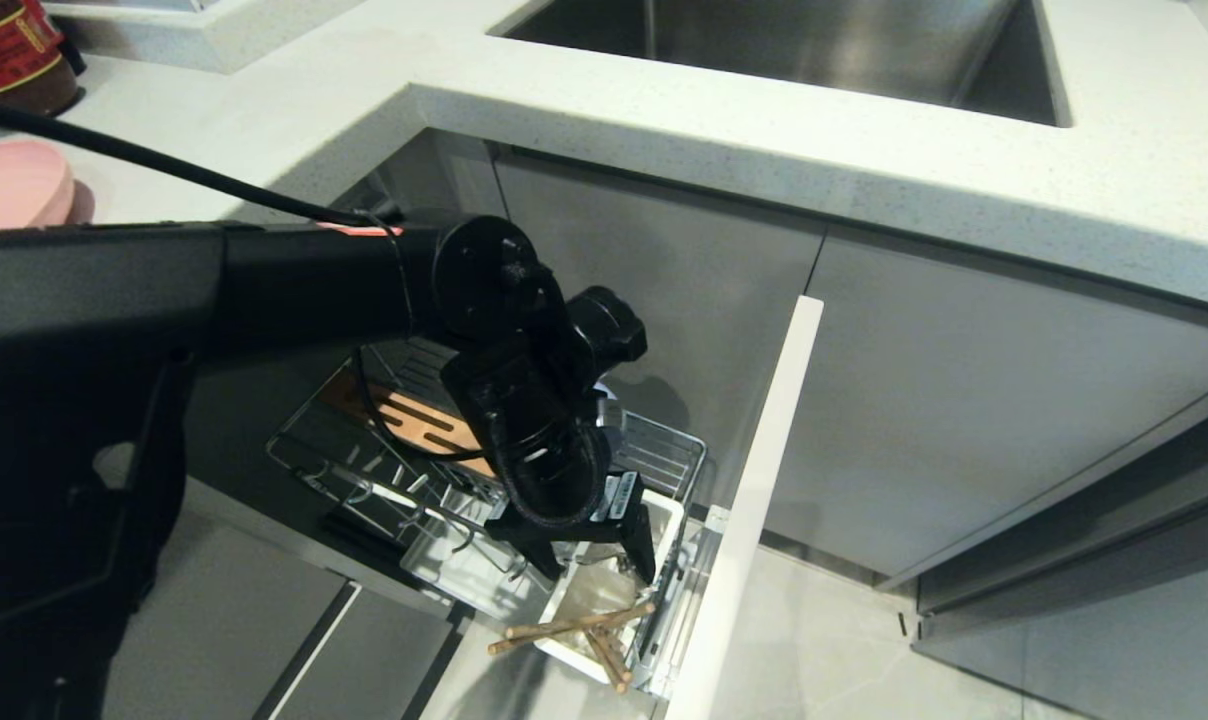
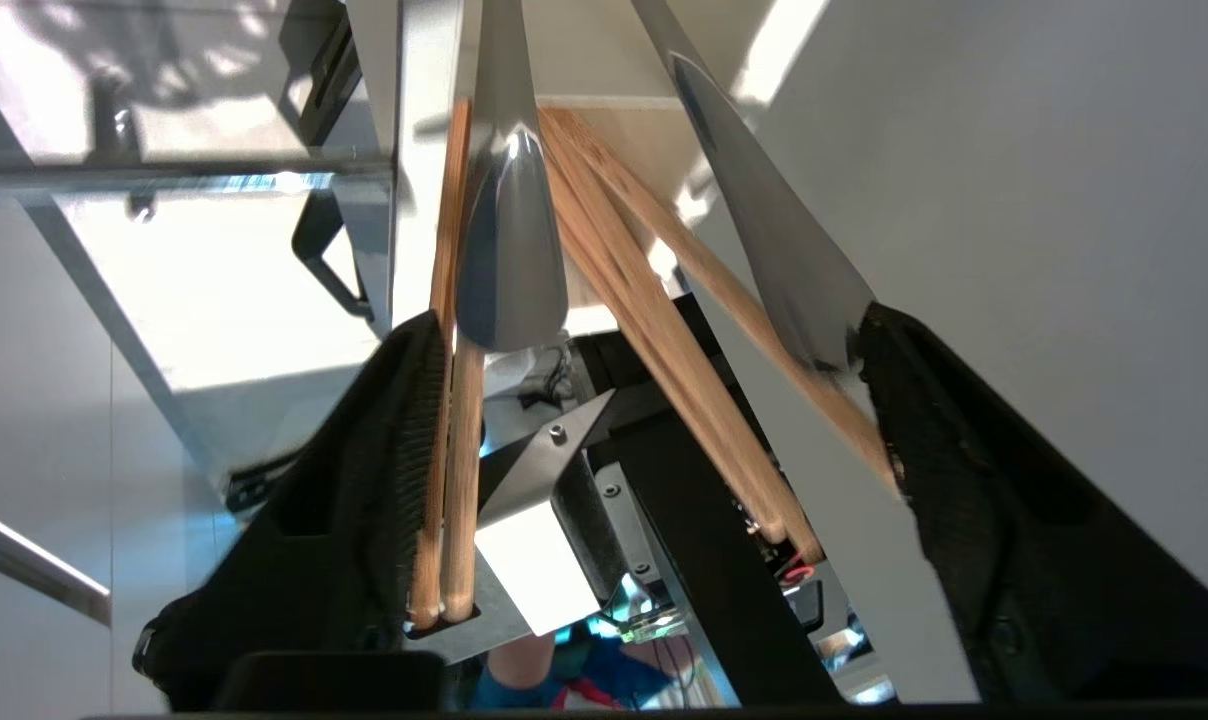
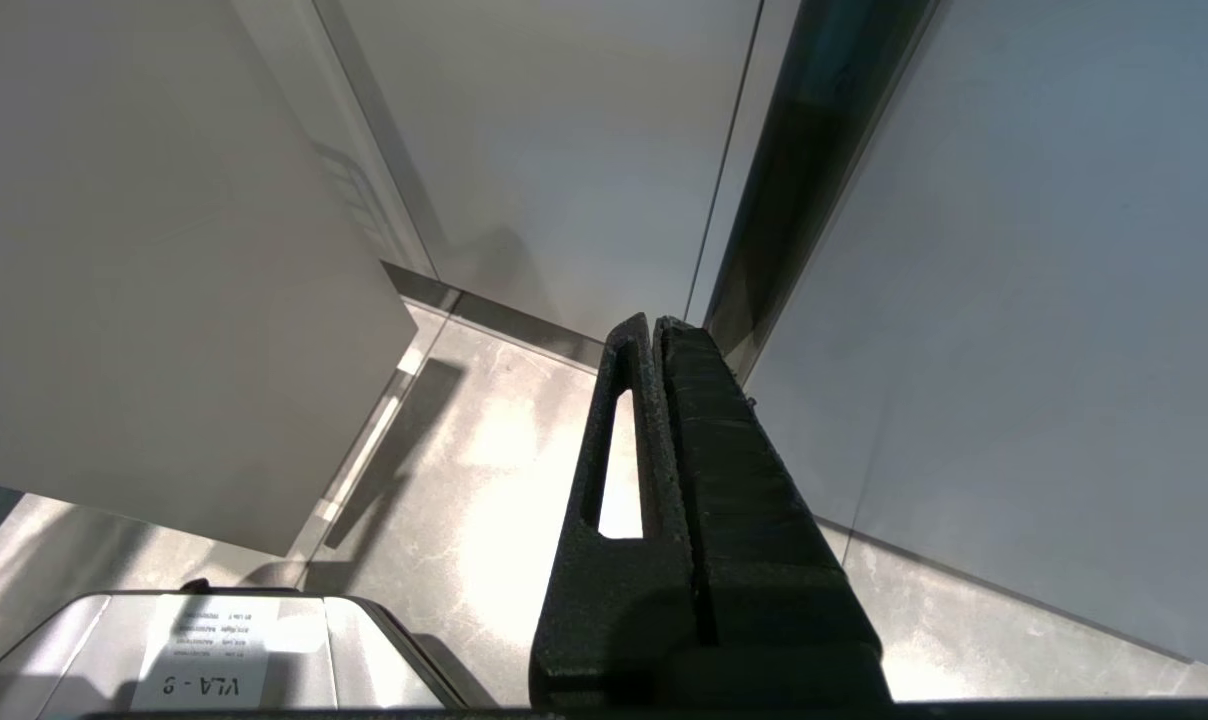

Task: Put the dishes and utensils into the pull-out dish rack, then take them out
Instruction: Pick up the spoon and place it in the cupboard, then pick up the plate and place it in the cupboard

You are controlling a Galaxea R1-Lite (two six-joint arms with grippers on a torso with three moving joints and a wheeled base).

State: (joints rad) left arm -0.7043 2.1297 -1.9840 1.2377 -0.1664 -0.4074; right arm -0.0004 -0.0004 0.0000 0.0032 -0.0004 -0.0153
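Wooden chopsticks [image 1: 574, 630] stand tilted in the white cutlery cup [image 1: 604, 600] at the front corner of the pull-out dish rack [image 1: 664, 450], a silver spoon [image 2: 509, 250] among them; the left gripper [image 1: 589, 560] hangs just above, fingers spread, gripping nothing. This looks like a utensil about to be grasped; next, I judge, comes closing the fingers, with care, since the tall front panel [image 1: 754, 480] and counter edge [image 1: 764, 160] crowd it. The right gripper [image 3: 659, 400] is clenched shut, parked low.

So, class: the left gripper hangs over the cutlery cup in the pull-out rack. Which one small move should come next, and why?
Probably close the left gripper on a utensil. Its fingers stand apart over the white cutlery cup, and the chopsticks already lean inside with the spoon, seemingly unclamped. Closing gives it a grip on one; the right gripper is parked and shut.
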